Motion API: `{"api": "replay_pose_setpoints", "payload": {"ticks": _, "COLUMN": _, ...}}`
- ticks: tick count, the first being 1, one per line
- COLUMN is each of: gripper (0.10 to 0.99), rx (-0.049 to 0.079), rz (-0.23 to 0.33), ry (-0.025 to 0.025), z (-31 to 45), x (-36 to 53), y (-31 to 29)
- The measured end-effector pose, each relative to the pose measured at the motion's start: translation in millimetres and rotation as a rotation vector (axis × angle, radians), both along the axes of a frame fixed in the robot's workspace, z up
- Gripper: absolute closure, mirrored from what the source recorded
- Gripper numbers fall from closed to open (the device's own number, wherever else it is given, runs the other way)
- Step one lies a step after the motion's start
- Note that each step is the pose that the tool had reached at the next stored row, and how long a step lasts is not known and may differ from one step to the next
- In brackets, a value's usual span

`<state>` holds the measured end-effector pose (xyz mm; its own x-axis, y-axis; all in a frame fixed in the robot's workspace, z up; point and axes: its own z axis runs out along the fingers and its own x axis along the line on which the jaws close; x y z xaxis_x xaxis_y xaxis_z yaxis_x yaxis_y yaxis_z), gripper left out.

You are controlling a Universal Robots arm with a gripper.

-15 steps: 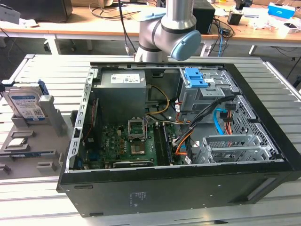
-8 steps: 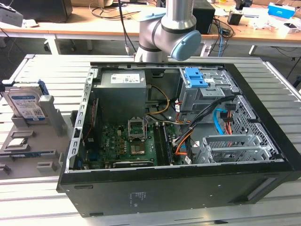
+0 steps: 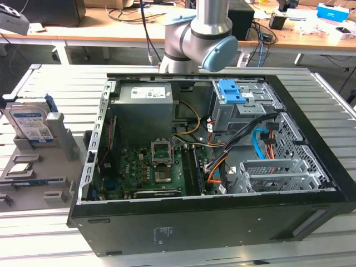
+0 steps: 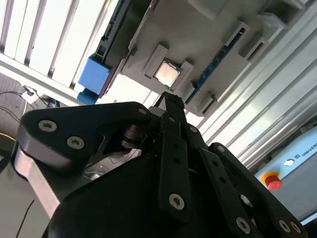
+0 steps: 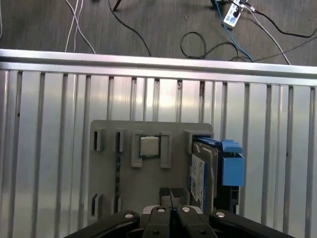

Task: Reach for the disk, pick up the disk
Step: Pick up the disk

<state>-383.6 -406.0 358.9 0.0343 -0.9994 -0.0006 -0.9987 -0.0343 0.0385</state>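
Note:
The disk [image 3: 30, 123], silver-grey with a white-and-blue label, stands on edge in a slot of a grey holder plate [image 3: 33, 186] at the exterior view's left. In the first wrist view I look down on the disk [image 5: 203, 171] and its blue side rail [image 5: 232, 168]. My gripper [image 5: 171, 192] hangs high above the plate, its black fingers pressed together and shut on nothing. It is beside the disk, nearer the small square chip [image 5: 148, 147]. In the second wrist view the gripper [image 4: 171, 101] points toward the chip [image 4: 167, 73], with the blue rail [image 4: 94, 74] off to one side.
An open black computer case [image 3: 211, 222] fills the middle of the slatted metal table [image 3: 50, 78]; a blue latch piece [image 3: 231, 92] sits on its drive cage. The arm's grey joint [image 3: 206, 39] rises behind the case. Cables lie on the floor [image 5: 208, 44] past the table edge.

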Motion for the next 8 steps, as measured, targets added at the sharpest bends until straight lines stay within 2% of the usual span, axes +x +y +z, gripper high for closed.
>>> {"api": "replay_pose_setpoints", "payload": {"ticks": 1, "gripper": 0.98, "rx": 0.0, "rz": -0.026, "ry": 0.0, "z": -0.1, "x": 0.0, "y": 0.0}}
{"api": "replay_pose_setpoints", "payload": {"ticks": 3, "gripper": 0.98, "rx": 0.0, "rz": -0.043, "ry": 0.0001, "z": -0.1, "x": 0.0, "y": 0.0}}
{"api": "replay_pose_setpoints", "payload": {"ticks": 8, "gripper": 0.98, "rx": 0.0, "rz": -0.044, "ry": 0.0, "z": -0.1, "x": 0.0, "y": 0.0}}
